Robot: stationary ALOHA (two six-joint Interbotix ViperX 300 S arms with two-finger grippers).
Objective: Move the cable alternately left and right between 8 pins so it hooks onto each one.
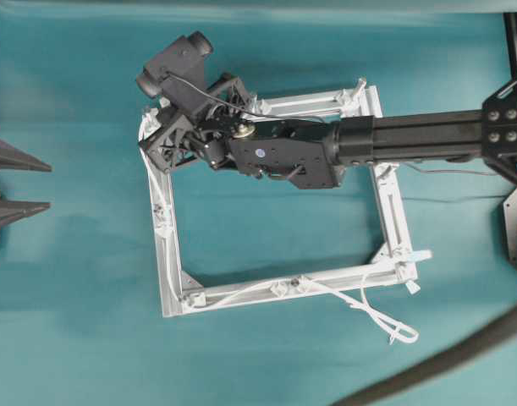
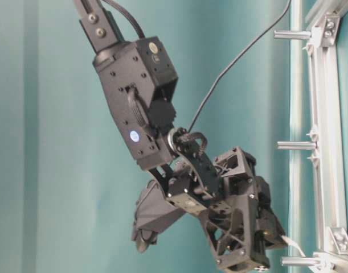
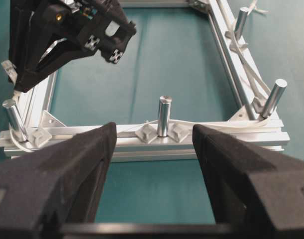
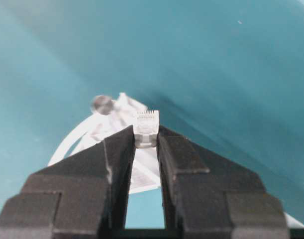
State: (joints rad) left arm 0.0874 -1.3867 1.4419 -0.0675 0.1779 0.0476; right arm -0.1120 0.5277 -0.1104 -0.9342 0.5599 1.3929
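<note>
**Plug gripped at the frame's far-left corner**

The right end effector (image 4: 146, 149) is clenched on the small white plug (image 4: 146, 128) at the end of the thin white flexible cable (image 1: 241, 293); in the right wrist view the plug stands up between the two black fingertips, its contact end poking clear above them. Just beyond it, blurred, sit a silvery upright pin (image 4: 102, 104) and a loop of the white cord.

From overhead, the right arm reaches across the square silver aluminium frame (image 1: 392, 216) to its upper-left corner, where the end effector (image 1: 161, 139) sits over the corner. The cable runs from there down the frame's left rail, along the bottom rail past the pins there, and spills off in a loose loop on the teal tabletop (image 1: 72, 321) beside the lower-right corner.

The left end effector (image 3: 154, 144) is released, its fingers spread wide, holding nothing. It faces the nearest rail from outside the frame, with a middle pin (image 3: 164, 115) between its fingers in the left wrist view and the cable passing that pin.
</note>
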